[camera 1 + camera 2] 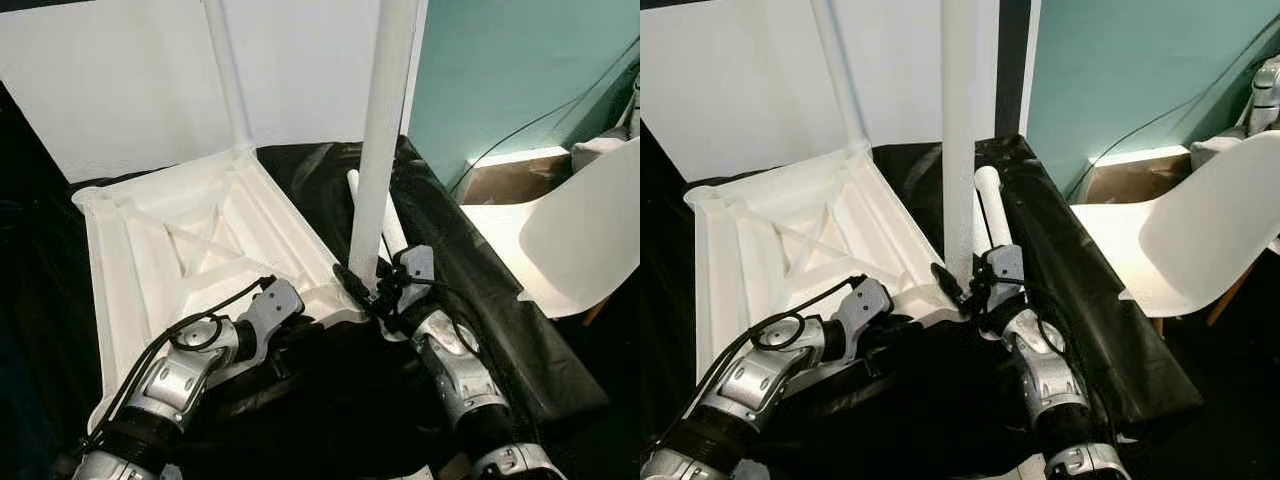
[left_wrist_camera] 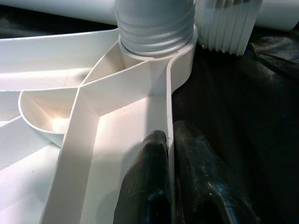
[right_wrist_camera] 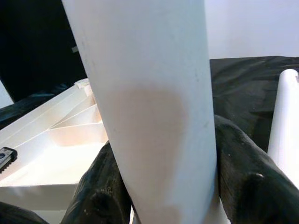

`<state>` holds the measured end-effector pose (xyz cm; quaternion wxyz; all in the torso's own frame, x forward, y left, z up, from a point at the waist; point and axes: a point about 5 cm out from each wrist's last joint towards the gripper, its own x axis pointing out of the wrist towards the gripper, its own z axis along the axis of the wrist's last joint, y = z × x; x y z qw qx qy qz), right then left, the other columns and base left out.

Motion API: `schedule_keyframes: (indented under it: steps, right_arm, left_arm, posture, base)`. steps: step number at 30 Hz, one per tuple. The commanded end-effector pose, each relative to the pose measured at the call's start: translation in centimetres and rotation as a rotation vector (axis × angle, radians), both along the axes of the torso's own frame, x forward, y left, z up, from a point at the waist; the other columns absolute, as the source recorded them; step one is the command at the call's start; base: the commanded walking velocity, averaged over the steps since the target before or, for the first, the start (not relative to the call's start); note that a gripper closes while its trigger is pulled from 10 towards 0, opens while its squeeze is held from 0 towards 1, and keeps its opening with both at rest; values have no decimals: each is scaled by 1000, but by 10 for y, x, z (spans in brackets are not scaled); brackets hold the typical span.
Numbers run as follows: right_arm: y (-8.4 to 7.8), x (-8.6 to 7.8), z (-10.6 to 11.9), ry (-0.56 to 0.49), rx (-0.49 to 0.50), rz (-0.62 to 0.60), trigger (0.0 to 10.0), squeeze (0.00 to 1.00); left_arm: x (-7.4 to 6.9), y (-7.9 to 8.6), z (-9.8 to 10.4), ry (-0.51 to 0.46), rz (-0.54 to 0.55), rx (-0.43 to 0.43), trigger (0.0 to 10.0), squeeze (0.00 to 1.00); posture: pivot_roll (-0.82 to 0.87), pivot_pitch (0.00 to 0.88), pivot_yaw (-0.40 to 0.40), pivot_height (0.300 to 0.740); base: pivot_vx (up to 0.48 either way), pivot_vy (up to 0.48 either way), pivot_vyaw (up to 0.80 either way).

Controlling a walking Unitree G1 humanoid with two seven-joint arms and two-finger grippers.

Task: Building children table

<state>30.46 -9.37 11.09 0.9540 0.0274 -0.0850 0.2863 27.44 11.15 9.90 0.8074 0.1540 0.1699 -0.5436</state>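
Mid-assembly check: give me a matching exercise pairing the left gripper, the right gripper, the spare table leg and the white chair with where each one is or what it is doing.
1. left gripper
2. right gripper
3. spare table leg
4. white chair

A. lying on the black sheet
B. clamped on the upright table leg
C. standing to the robot's right
D. pinching the rim of the upturned tabletop

Pairs: 1-D, 2-B, 3-A, 4-C

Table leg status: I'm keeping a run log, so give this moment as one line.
right hand: shut on upright table leg | left hand: pinching tabletop rim | leg seated in corner socket
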Motion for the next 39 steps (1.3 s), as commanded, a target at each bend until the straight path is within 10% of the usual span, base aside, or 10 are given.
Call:
schedule_keyframes:
  steps: [1, 5, 7, 10, 11, 15, 16, 33, 36, 39]
  right_arm:
    - [-7, 6, 6, 5, 88, -85, 0, 0]
    - [-9, 8, 8, -2, 90, -114, 0, 0]
    - [8, 4, 4, 30, 46, -23, 10000, 0]
    - [15, 0, 4, 26, 33, 44, 10000, 0]
    - [18, -2, 5, 25, 25, 88, 10000, 1000]
    - [14, 4, 9, 7, -42, 156, 10000, 1000]
    - [10, 9, 12, 6, -82, 193, 10000, 0]
    - [-33, 28, 37, 124, -311, 573, 10000, 0]
    - [-34, 29, 36, 123, -339, 595, 0, 0]
    - [-33, 29, 36, 122, -343, 602, 0, 0]
  left_arm:
    - [-19, -5, -30, 147, -58, 46, 10000, 0]
    - [-18, -5, -29, 145, -58, 47, 10000, 0]
    - [-17, -5, -29, 144, -55, 46, 10000, 0]
    - [-18, -4, -30, 145, -53, 47, 10000, 0]
    - [-18, -3, -30, 146, -51, 48, 10000, 0]
    - [-18, -3, -31, 147, -51, 48, 10000, 0]
    - [-18, -3, -31, 148, -52, 48, 10000, 0]
    - [-19, -2, -32, 149, -52, 49, 10000, 0]
    - [-20, -2, -32, 150, -51, 48, 10000, 0]
    - [-21, -2, -32, 150, -51, 48, 10000, 0]
  posture:
    - [14, 0, 23, 740]
    - [16, 0, 23, 740]
    - [18, 0, 19, 740]
    - [18, 0, 19, 740]
    - [18, 0, 18, 740]
    - [14, 0, 18, 740]
    - [12, 0, 18, 740]
    - [14, 0, 17, 740]
    - [17, 0, 18, 740]
    - [17, 0, 20, 740]
  base:
    - [0, 0, 0]
    - [0, 0, 0]
    - [0, 0, 0]
    - [0, 0, 0]
    - [0, 0, 0]
    - [0, 0, 0]
    - [0, 0, 0]
    - [0, 0, 0]
    - [0, 0, 0]
    - [0, 0, 0]
